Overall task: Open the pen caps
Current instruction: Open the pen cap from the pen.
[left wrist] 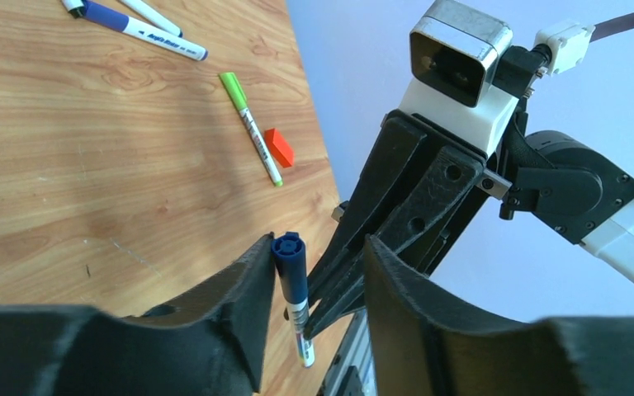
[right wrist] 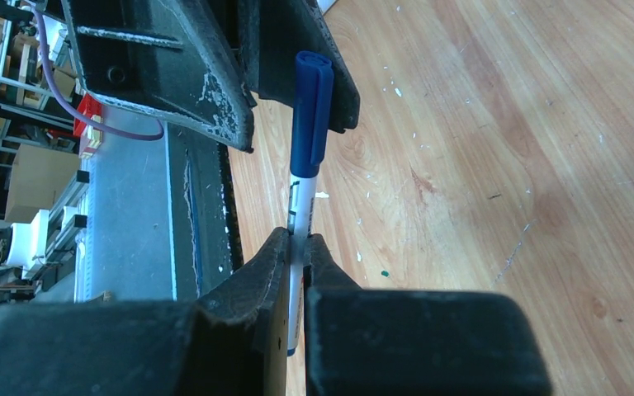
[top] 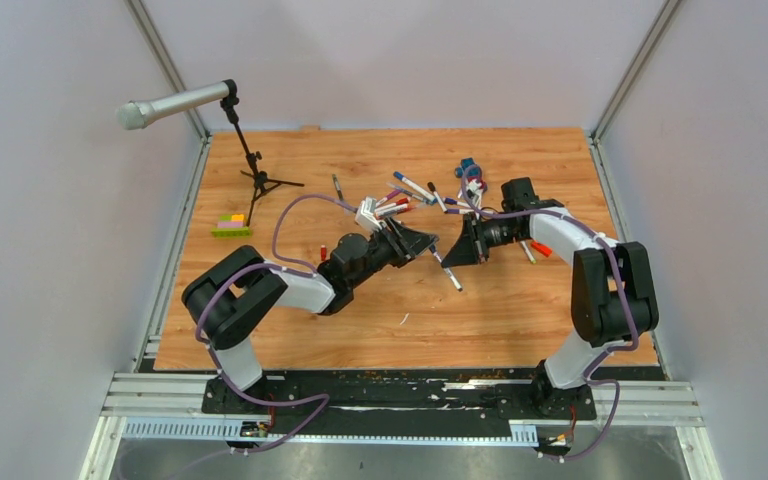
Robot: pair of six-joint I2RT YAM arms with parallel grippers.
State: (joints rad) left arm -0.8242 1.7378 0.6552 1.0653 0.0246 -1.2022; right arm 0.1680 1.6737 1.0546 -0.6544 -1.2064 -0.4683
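My right claw [right wrist: 297,256] clamps the blue pen [right wrist: 300,206]; left claw [left wrist: 318,247] gapes around its cap [right wrist: 311,107], still on; 12 o'clock pens [top: 412,187] wait.

Pen [right wrist: 300,198] white, pen cap [right wrist: 312,107] blue; second pen [left wrist: 252,132] green-capped; block [left wrist: 279,147] orange; table [top: 520,310] light wood; jaws black.

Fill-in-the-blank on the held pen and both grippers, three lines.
The right gripper is shut on the pen's ____.
The pen's cap is ____.
The left gripper is ____ around the cap.
Missing: barrel; blue; open.
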